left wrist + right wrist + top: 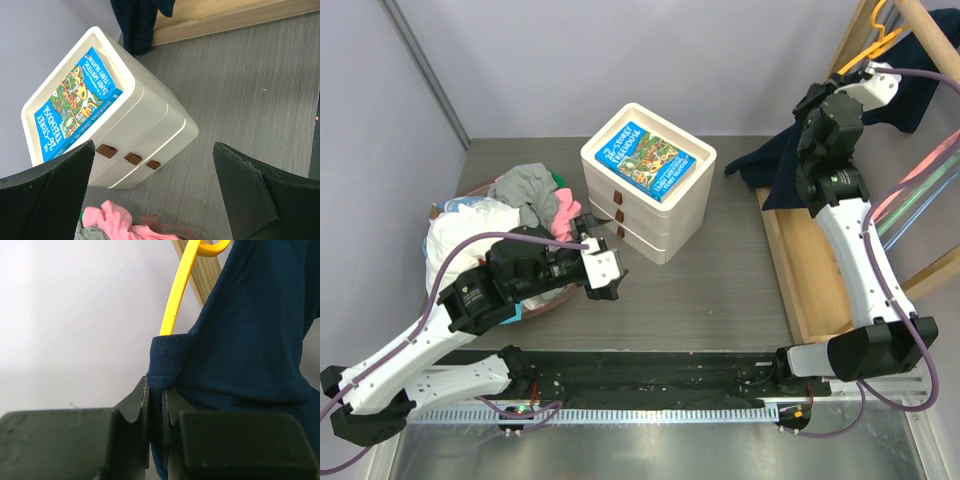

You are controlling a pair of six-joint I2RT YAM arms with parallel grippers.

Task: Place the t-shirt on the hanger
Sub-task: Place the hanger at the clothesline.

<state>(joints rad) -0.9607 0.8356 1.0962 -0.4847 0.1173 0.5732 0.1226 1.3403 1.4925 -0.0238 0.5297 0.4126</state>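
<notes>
You are in a robotics lab cell. Indicators: left arm (pixel 440 335) and right arm (pixel 855 255) bolted at the desk's (pixel 740 270) near edge, bare partition walls (pixel 620 60) along its far and left edges, laundry pile (pixel 480 225) and wooden rack (pixel 802 285) as props.

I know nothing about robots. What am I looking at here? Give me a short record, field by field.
left gripper: open, holding nothing, aimed at the drawer box
right gripper: shut on the t-shirt's ribbed edge
t-shirt: navy, hanging at the right side
hanger: yellow, its bar emerging from the shirt opening
book: blue, lying on top of the drawer box
clothes pile: left of the drawer box
</notes>
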